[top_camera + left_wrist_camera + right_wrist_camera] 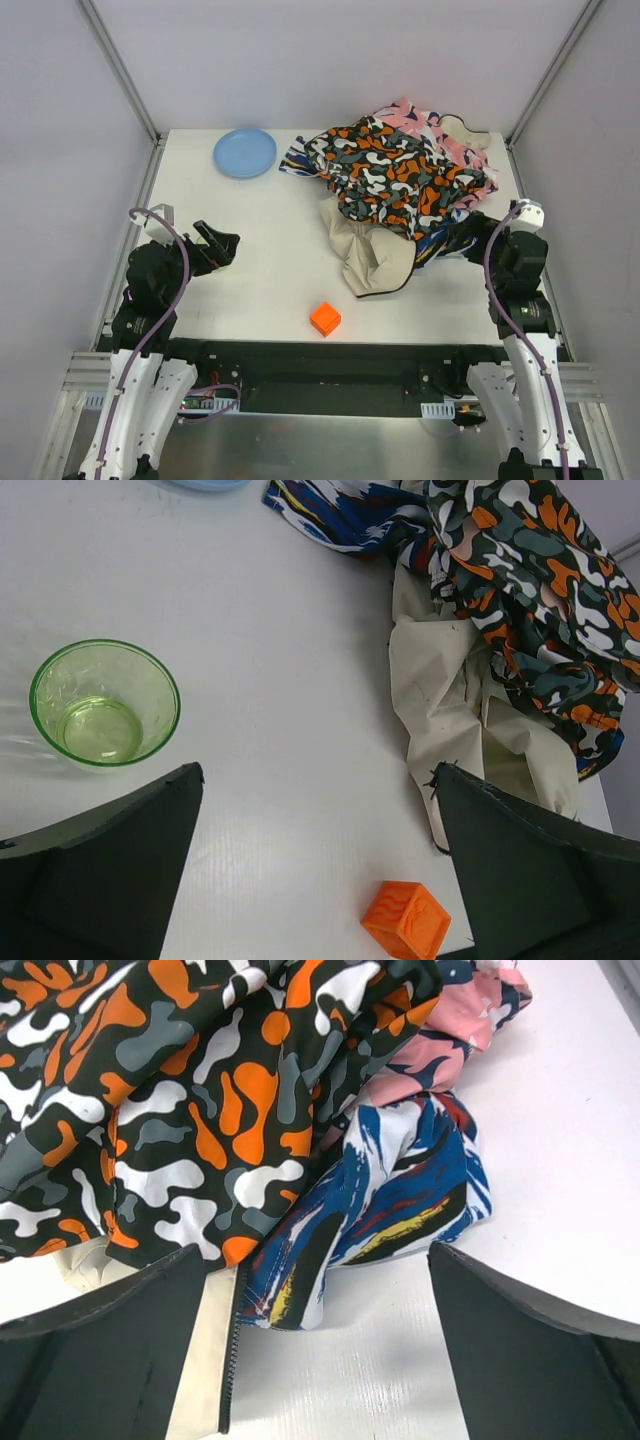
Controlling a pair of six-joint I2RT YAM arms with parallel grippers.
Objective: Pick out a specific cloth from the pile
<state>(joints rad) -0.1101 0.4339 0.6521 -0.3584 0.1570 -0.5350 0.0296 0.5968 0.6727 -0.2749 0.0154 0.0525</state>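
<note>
The pile [400, 180] lies at the back right of the table, topped by an orange-black-white blotch fabric [200, 1090]. A beige cloth [375, 255] spills out toward the front. Pink print [440, 1040] and blue-white print [400, 1180] show at the edges. The plain black cloth is hidden; no part of it shows. My left gripper [222, 247] hangs open over the table, well left of the pile [540, 600], with nothing between its fingers [318, 780]. My right gripper [452, 240] stands open at the pile's front right edge, its jaws [318, 1260] over the blue-white fabric.
A blue plate [244, 152] sits at the back, left of the pile. An orange cube [325, 319] lies near the front edge, also in the left wrist view [405, 918]. A green glass cup [105, 702] stands beneath my left gripper. Frame posts rise at the back corners.
</note>
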